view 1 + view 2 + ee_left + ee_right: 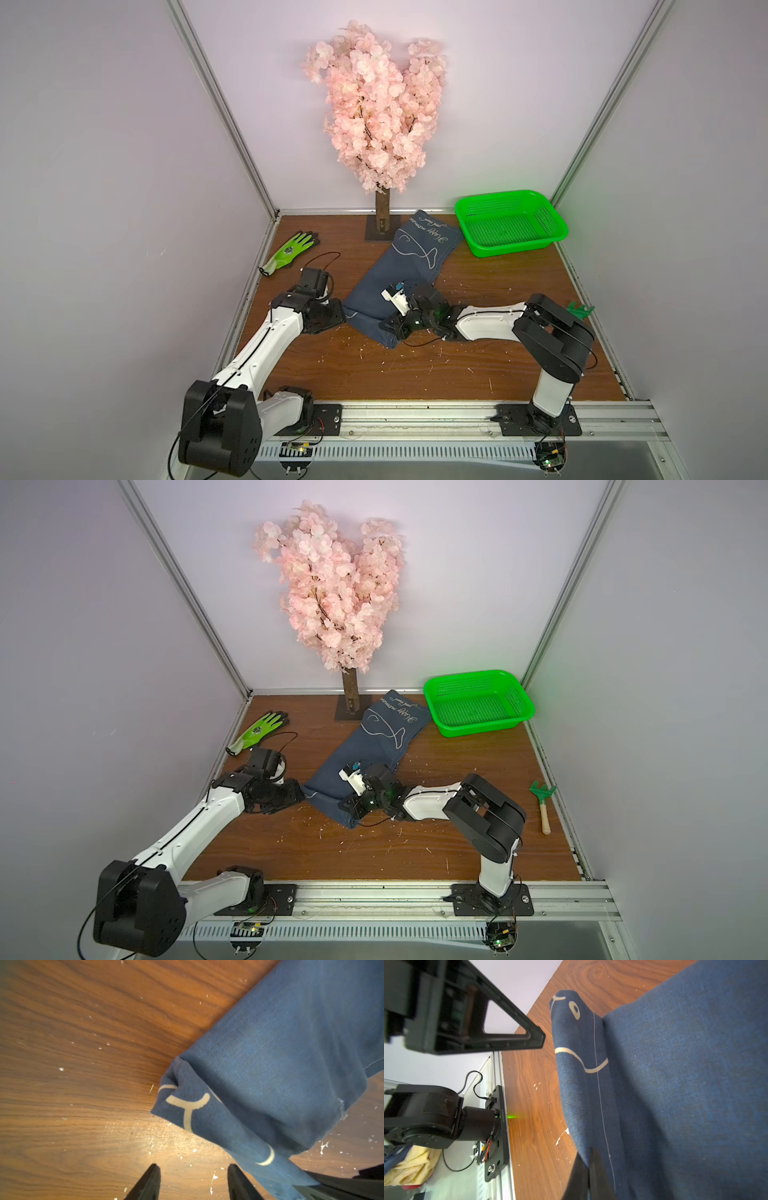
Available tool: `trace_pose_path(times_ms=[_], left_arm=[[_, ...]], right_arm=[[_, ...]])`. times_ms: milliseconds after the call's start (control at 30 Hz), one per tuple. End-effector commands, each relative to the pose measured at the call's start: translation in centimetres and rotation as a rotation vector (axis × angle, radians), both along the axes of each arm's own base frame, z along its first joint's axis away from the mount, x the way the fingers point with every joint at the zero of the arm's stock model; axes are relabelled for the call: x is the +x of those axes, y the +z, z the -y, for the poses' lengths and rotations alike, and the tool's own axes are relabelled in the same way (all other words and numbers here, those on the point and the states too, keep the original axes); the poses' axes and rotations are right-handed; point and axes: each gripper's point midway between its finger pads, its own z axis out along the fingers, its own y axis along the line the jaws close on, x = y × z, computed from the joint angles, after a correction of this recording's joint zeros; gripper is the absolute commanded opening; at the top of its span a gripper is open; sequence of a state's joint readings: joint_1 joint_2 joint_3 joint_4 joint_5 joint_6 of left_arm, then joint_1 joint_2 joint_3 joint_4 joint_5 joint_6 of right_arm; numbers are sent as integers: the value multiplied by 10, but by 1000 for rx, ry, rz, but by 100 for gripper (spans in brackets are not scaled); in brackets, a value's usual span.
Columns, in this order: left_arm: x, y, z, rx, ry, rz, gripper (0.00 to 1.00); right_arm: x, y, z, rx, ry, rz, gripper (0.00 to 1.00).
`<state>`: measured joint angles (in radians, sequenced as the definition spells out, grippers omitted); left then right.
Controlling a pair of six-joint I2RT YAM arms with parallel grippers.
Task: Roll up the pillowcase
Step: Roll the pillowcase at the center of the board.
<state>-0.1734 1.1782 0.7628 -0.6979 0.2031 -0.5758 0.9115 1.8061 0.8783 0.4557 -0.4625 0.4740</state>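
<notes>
1. Overhead, in both top views: the navy fish-print pillowcase (415, 257) lies aslant on the wooden bench (519, 345). Its long axis runs from the near middle away toward the blossom tree's trunk (381, 214) and the green basket (511, 224). The near end is turned over into one narrow fold. My left claw (338, 316) sits just beside that fold's left corner. My right claw (392, 330) is down on its right end.

2. In a top view, off the cloth: a lime-green glove (257, 729) by the left edge and a small garden rake (542, 804) by the right edge. Both lie well apart from the pillowcase.

3. Left wrist view: the left claw's fingers (149, 1182) stand apart with only bare bench between them, so it is open and holding nothing. The folded corner, marked with a white line drawing, lies ahead and off to one side. One finger is close beside the cloth; I cannot tell whether it touches.

4. Right wrist view: the right claw is closed, its tips pinched together on the folded edge of the pillowcase. The fold and its light stitched seam run straight away from the tips, toward the left arm.

5. My reading: the roll has barely begun. The next turn has to travel up the long axis, away from both arms. The left claw is the nearer one to the free corner and, I judge, must shift sideways and close on it. Otherwise one end leads and the roll skews.
</notes>
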Motion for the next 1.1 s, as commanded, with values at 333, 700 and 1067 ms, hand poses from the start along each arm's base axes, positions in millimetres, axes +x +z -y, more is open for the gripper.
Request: trace_pose_path(times_ms=[333, 700, 1067], left_arm=[[46, -19, 8, 51, -86, 9, 55], [73, -34, 12, 48, -124, -19, 54], [80, -34, 16, 40, -159, -10, 55]], right_arm=[[15, -2, 12, 21, -69, -20, 0], [30, -10, 21, -27, -95, 7, 7], [36, -16, 32, -59, -132, 12, 9]])
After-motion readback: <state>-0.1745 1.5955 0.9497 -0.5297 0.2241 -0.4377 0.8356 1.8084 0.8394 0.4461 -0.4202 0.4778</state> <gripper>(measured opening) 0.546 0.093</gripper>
